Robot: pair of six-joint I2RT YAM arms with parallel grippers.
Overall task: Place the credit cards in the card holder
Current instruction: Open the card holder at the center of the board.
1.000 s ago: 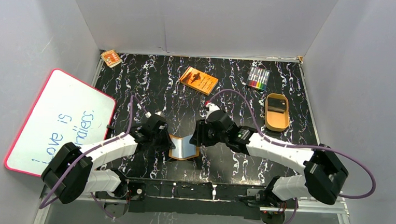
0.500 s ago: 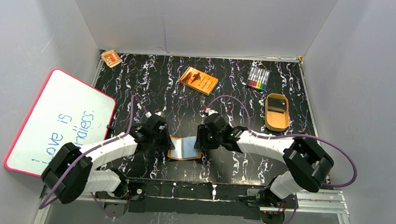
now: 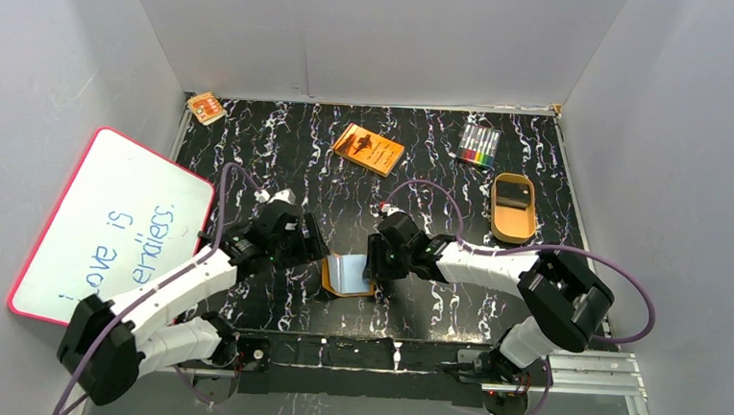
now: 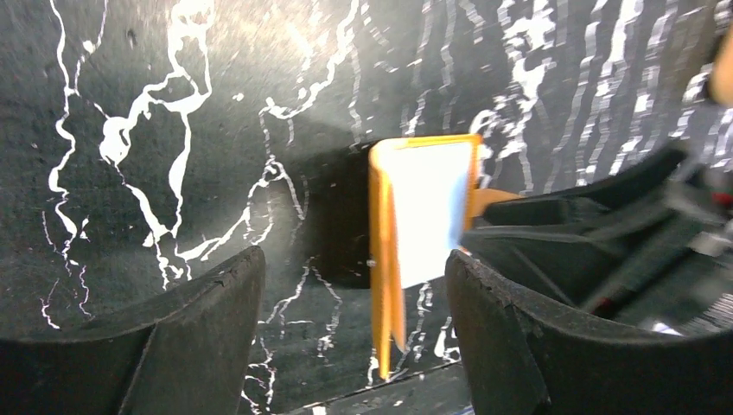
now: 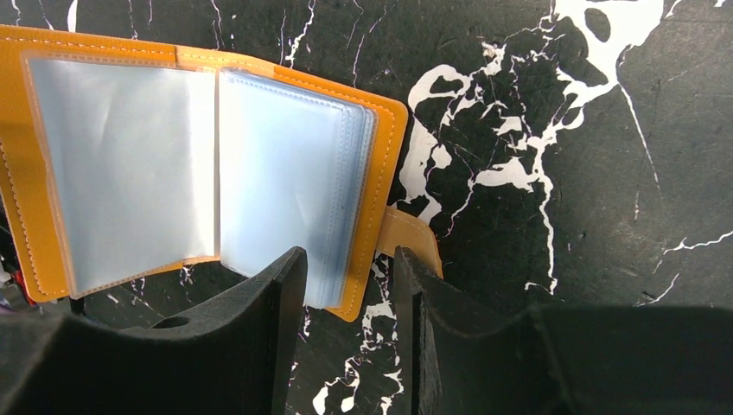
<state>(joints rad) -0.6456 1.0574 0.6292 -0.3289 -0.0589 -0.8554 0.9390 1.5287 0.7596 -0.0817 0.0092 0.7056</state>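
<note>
Top external: right gripper [image 3: 376, 269] pinches card holder [image 3: 347, 275] edge; left gripper [image 3: 315, 247] spread, empty

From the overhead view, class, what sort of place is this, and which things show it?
Probably a robot test booth: plain grey walls box in a marbled tabletop, with two arms bolted along a rail.

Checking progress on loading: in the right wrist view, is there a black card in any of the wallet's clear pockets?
No, the open wallet shows only pale, empty-looking sleeves, with no black card in them.
</note>
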